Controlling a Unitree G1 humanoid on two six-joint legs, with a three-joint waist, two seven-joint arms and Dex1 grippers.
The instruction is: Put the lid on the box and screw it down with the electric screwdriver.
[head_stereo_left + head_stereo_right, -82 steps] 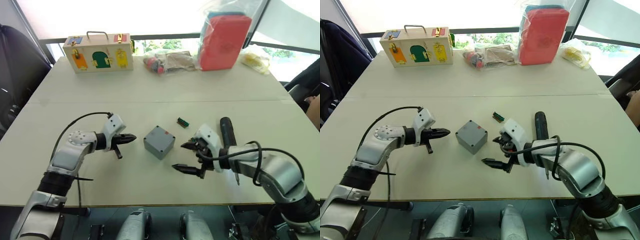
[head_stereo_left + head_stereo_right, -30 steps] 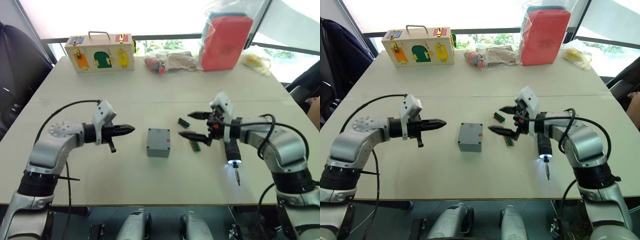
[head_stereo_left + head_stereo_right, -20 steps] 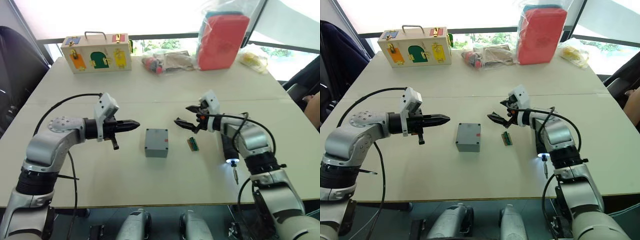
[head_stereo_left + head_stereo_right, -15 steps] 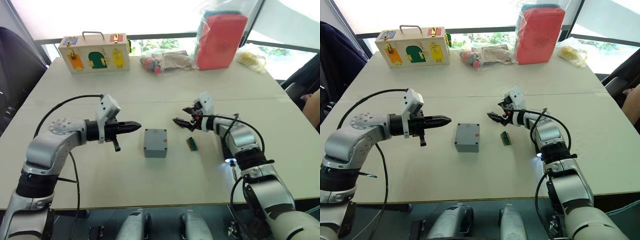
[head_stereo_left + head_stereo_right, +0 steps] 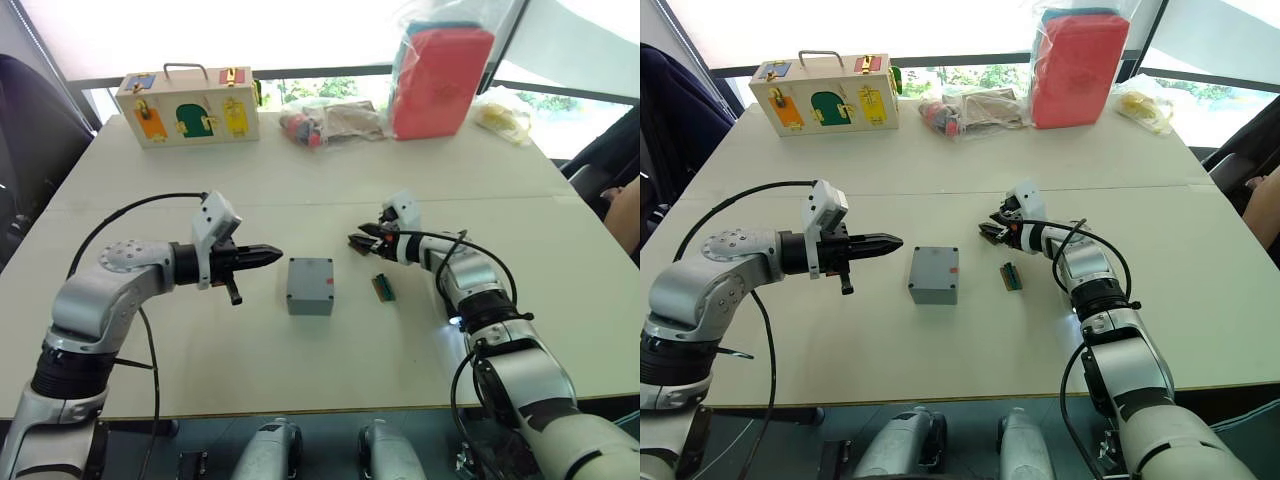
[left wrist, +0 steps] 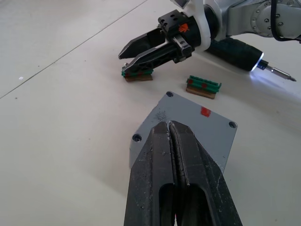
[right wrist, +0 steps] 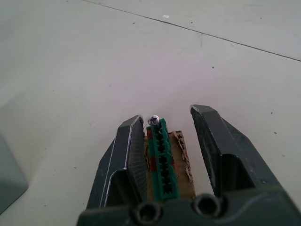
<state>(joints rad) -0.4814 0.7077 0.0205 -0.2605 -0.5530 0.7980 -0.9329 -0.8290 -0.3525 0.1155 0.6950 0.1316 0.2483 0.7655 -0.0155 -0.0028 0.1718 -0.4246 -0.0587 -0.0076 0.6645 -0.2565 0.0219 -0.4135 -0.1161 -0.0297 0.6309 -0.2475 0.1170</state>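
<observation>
Nearest on the worktop [image 5: 300,370], the grey box [image 5: 311,286] is seen standing at the centre with the lid [image 6: 188,125] already seated on top, its corner screw holes and a small red mark visible in the left wrist view. The left gripper [image 5: 270,255] is held just to the left of the box, fingers pressed together on nothing and pointed toward it. To the right of the box a green connector piece [image 5: 384,287] lies flat, and the electric screwdriver [image 6: 235,49] lies on the worktop beyond it under the right forearm, its tip light on and its bit pointing away from the box. A little farther back, the right gripper [image 5: 990,229] is lowered over a second green connector piece [image 7: 163,160], its fingers parted narrowly on either side; contact cannot be confirmed. A small screw [image 7: 153,120] is seen at the far end of that piece. The lid placing is judged done and the screwing not yet begun; the step in hand appears to concern the connector or the screw beside it. Next, a screw would need to be set into a corner hole and the screwdriver grasped and stood upright over it. At the far edge stand a wooden box with coloured doors [image 5: 192,104] and a red bagged case [image 5: 440,68].
</observation>
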